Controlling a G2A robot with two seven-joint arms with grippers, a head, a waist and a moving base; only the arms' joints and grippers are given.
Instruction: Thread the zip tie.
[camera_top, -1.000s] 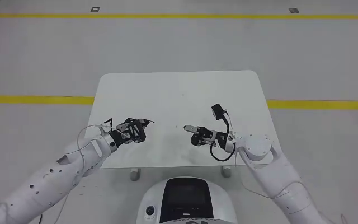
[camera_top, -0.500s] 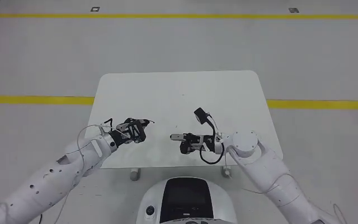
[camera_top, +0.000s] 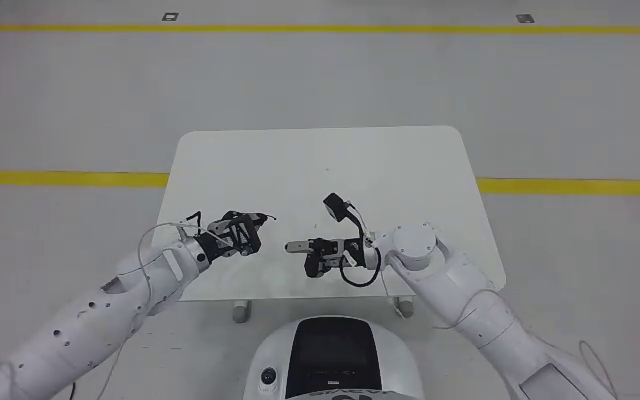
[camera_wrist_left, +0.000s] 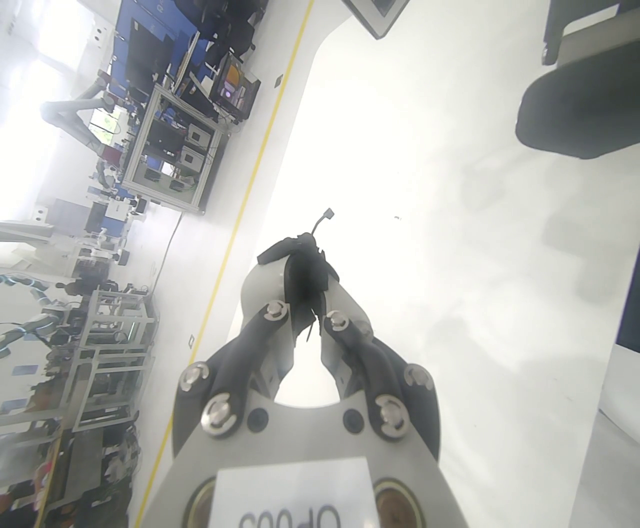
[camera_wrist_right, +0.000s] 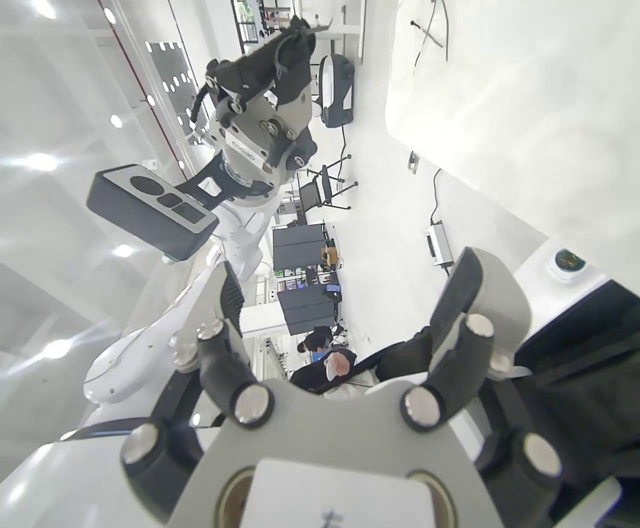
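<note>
A white table (camera_top: 320, 160) with rounded corners stands on pale floor (camera_top: 320, 80).

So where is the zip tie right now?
The zip tie is pinched in the left tool, its end poking out in front, over the near left part of the white table in the top view; the open right tool faces it.

On the base of the left gripper (camera_wrist_left: 306, 260), a white label (camera_wrist_left: 290, 492) bore dark print, half cut off by the frame edge. The base label (camera_wrist_right: 345, 500) of the right gripper (camera_wrist_right: 345, 280) was cut off too. A small tag (camera_wrist_right: 245, 149) on the left gripper, seen from the right wrist, was illegible.
</note>
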